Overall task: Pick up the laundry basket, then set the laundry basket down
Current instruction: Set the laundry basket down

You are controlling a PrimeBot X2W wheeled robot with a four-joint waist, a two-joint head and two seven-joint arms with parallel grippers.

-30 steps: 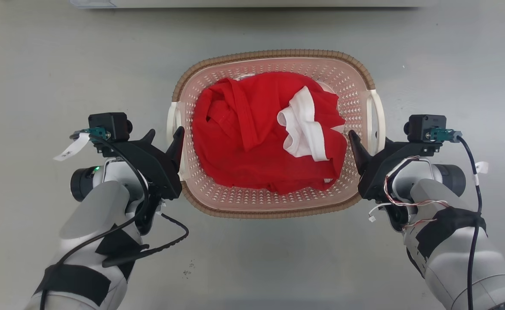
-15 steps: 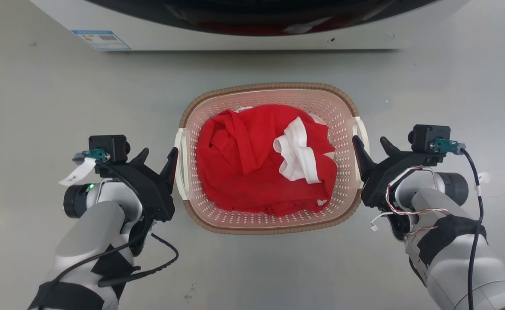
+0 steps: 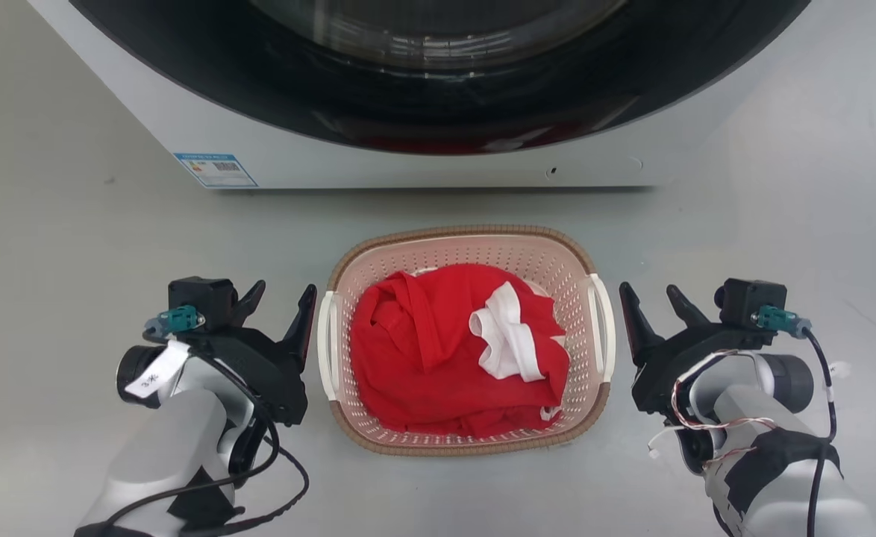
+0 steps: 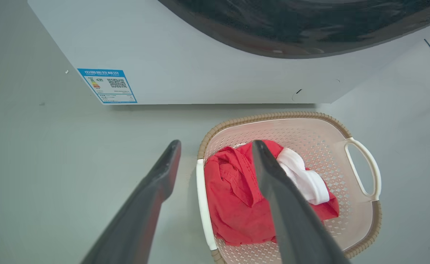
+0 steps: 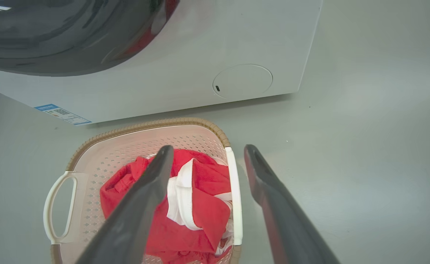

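Head view: left pincer (image 3: 284,287), right pincer (image 3: 647,289) agape | right wrist view: washer hatch (image 5: 243,81)

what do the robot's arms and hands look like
Pale grey forearms, black tape bands. The left hand and right hand are black: two long pointed fingers, boxy module with teal plug, black cable. White tags on both; red-white wires on the right.

Even bright light, soft shadows, sharp focus.
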